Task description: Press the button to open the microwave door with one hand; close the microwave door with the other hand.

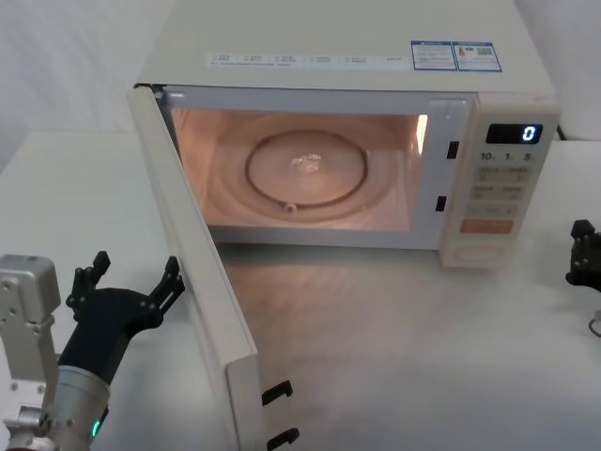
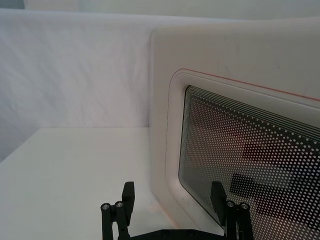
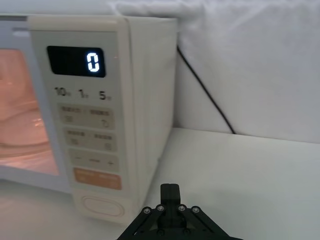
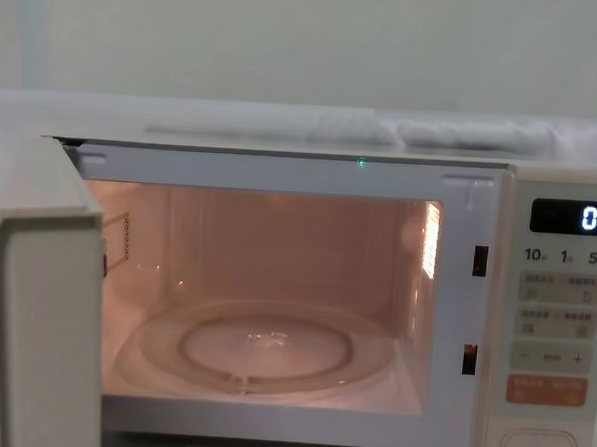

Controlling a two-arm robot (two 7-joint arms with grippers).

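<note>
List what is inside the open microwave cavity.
Inside the lit cavity lies a round glass turntable with nothing on it. The microwave door stands swung open and, in the chest view, covers the cavity's left edge. The left claw waits outside the door.

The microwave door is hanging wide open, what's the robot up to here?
The microwave door stands swung out, the lit cavity with its glass turntable exposed, so the button seems already pressed. The left gripper, fingers open, sits just outside the door's outer face, apparently placed to push it shut. The right gripper hovers over the table to the right of the control panel, clear of it.
</note>
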